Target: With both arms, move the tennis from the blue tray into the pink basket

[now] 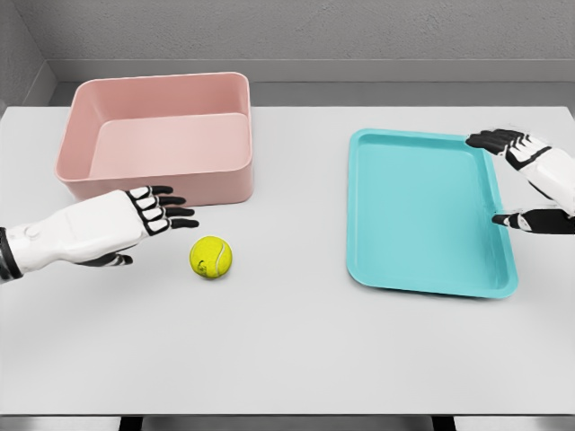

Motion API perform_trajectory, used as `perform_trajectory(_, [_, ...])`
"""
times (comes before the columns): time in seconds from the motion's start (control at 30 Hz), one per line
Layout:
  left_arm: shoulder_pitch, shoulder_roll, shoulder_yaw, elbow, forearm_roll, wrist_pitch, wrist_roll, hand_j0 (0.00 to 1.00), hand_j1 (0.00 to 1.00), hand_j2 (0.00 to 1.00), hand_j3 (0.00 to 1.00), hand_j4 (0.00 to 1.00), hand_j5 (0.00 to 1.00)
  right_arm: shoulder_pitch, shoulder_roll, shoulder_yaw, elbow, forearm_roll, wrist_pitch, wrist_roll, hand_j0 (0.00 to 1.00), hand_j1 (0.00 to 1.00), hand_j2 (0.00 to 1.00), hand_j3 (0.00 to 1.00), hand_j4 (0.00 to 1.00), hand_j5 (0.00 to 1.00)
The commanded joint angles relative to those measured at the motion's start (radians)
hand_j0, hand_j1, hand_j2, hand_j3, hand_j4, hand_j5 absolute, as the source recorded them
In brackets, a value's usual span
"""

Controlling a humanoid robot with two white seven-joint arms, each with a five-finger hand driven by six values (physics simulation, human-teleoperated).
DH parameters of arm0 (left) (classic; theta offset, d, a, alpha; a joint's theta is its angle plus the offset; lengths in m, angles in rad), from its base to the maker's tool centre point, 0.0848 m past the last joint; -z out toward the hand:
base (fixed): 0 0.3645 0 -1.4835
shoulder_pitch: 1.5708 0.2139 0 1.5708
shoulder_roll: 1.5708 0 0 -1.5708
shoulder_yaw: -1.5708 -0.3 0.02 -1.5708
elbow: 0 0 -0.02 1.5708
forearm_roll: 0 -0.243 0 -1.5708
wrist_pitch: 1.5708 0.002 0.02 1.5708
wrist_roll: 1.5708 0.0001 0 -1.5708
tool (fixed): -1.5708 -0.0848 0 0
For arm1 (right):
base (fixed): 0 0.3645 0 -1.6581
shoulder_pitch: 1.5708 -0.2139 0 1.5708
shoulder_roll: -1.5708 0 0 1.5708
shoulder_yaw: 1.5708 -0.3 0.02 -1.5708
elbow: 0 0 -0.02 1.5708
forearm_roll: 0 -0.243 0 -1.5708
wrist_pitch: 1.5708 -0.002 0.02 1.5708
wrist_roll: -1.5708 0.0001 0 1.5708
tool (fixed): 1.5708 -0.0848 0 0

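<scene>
A: One ball only, the tennis ball (211, 257), and it lies on the white bench (287, 359), not in a container. It is nearest to us, just beside the left hand (148, 215), but they do not touch.

B: How will it handle, do you think?

A: I judge it light and a little springy, with a felt skin that gives good friction, so it is not slippery and not fragile. But it is round, so a small push can make it roll away on the flat bench. I would take it around the widest part, fingers on one side and thumb opposite, or cup it from the two sides.

B: And the left hand now?

A: It is spread, fingers stretched toward the ball, and it holds nothing.

B: What about the right one?

A: The right hand (526, 180) is further back, at the right rim of the blue tray (422, 269). The fingers seem open and near the rim, with the thumb at the edge; I cannot say surely whether it presses the tray. It holds no ball.

B: Is something in the tray?

A: No, nothing shows inside it.

B: And the basket?

A: The pink basket (153, 184) stands furthest, behind the left hand, upright, and its inside also shows nothing. The ball is near its front wall, outside.
</scene>
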Motion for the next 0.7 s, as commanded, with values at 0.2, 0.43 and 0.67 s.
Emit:
perform_trajectory(0.2, [-0.057, -0.045, -0.096, 0.008, -0.029, 0.001, -0.026, 1.0, 1.0, 1.0, 1.0, 1.0, 1.0, 0.018, 0.054, -0.005, -0.019, -0.012, 0.003, -0.005, 1.0, 1.0, 1.0, 1.0, 1.0, 1.0])
perform_trajectory(0.43, [-0.15, -0.056, -0.206, 0.019, -0.028, 0.001, -0.026, 1.0, 1.0, 1.0, 1.0, 1.0, 1.0, 0.017, 0.053, -0.004, -0.019, -0.03, 0.003, -0.005, 1.0, 1.0, 1.0, 1.0, 1.0, 1.0])
perform_trajectory(0.67, [-0.21, -0.054, -0.278, 0.046, -0.02, 0.001, -0.026, 1.0, 1.0, 1.0, 1.0, 1.0, 1.0, 0.012, 0.054, -0.004, -0.019, -0.03, 0.003, -0.002, 1.0, 1.0, 1.0, 1.0, 1.0, 1.0])
